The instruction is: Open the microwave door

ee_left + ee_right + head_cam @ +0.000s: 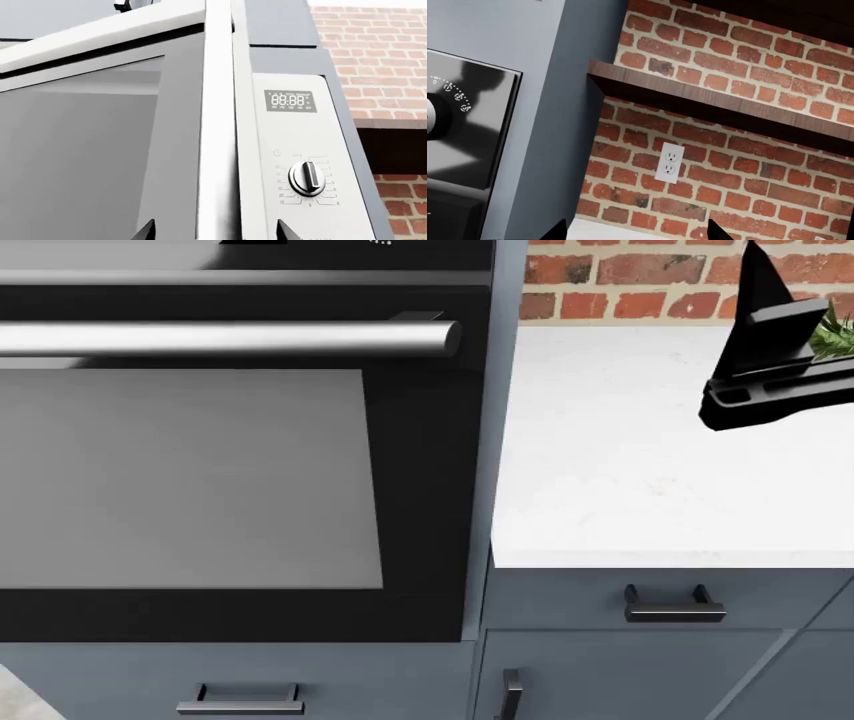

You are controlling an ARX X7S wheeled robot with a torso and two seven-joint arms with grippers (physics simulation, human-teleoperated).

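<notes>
Left gripper [215, 231] tips spreading wide around door [220, 125] edge, not gripping; right gripper [637, 231] gaping empty facing brick wall [747, 165].

Matte black right arm [767, 345] of angular, blocky segments, black pointed gripper fingertips [145, 231]

Even, bright, sharp simulator renders

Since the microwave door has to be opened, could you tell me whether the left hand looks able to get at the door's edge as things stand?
Probably yes. In the left wrist view, the left hand has its fingertips either side of the microwave door edge, beside the control panel, with that edge visible between them.
</notes>
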